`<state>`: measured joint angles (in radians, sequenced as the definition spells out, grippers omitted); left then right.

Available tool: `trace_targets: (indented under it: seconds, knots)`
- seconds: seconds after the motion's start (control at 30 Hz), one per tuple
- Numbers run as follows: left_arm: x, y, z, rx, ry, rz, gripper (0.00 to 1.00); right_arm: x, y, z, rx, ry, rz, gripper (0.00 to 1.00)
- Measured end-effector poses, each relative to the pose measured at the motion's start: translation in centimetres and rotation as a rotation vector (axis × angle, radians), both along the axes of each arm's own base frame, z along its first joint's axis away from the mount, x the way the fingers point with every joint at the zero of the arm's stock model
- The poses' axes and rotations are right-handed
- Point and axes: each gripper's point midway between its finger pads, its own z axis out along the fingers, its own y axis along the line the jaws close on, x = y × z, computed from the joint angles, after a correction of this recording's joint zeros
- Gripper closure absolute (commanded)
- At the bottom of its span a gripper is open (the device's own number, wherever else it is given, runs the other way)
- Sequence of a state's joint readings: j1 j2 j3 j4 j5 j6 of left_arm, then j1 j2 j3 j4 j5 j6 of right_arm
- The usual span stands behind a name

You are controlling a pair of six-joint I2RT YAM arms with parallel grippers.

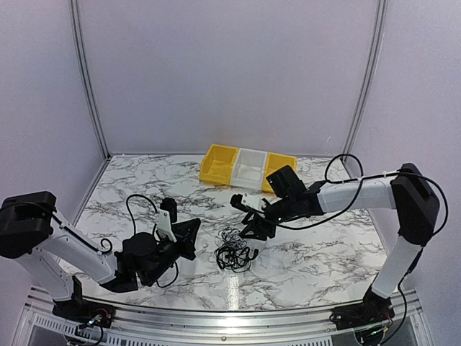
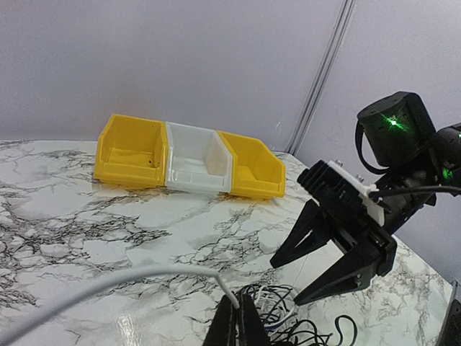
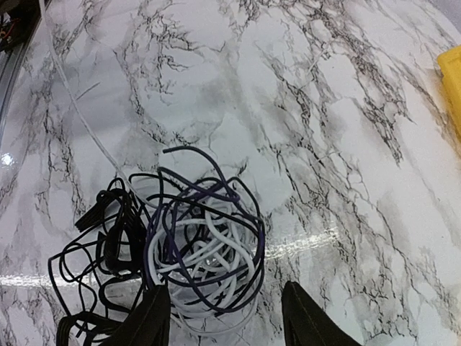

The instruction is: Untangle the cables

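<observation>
The right gripper point(image 3: 225, 288) hangs nearest, fingers half open, just over the cables point(image 3: 194, 238), a loose black-and-white knot lying mid-way across the marble table point(image 1: 324, 259). Beside the knot, the left gripper point(image 2: 234, 317) is closed, pinching a white strand point(image 2: 166, 269). Three bins point(image 1: 248, 167) sit well beyond, at the far edge.

cables point(image 2: 277, 306): cut by bottom edge; yellow bin point(image 3: 454, 83): cropped at right edge
</observation>
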<state>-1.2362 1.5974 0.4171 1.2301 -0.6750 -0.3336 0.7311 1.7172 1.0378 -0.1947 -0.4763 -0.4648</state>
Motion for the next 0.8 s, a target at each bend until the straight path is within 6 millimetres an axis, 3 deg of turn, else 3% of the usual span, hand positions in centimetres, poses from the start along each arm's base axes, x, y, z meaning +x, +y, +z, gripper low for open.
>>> trace_targets:
  seconds: [0.07, 0.2, 0.33, 0.47, 0.57, 0.7, 0.8]
  knots:
    - [0.0, 0.1, 0.1, -0.008, 0.004, 0.004, 1.0, 0.0, 0.5, -1.2, -0.025, 0.004, 0.003, 0.48]
    - [0.0, 0.1, 0.1, -0.02, 0.009, 0.007, 1.0, -0.4, 1.3, -3.3, -0.068, -0.001, 0.018, 0.59]
    - [0.0, 0.1, 0.2, -0.025, 0.01, 0.006, 1.0, -0.7, 1.4, -4.7, -0.094, 0.009, 0.029, 0.56]
    - [0.0, 0.1, 0.6, -0.038, 0.009, 0.004, 1.0, -0.7, 1.5, -4.7, -0.09, 0.003, 0.034, 0.55]
    - [-0.1, 0.2, 0.8, -0.049, 0.011, 0.003, 1.0, -0.7, 1.7, -4.6, -0.082, 0.003, 0.04, 0.49]
    - [-0.1, 0.2, 0.8, -0.059, 0.02, 0.002, 1.0, -0.8, 1.8, -4.5, -0.082, -0.001, 0.043, 0.33]
    - [-0.1, 0.2, 0.6, -0.053, 0.028, 0.002, 1.0, -0.8, 2.2, -3.9, -0.086, -0.038, 0.055, 0.31]
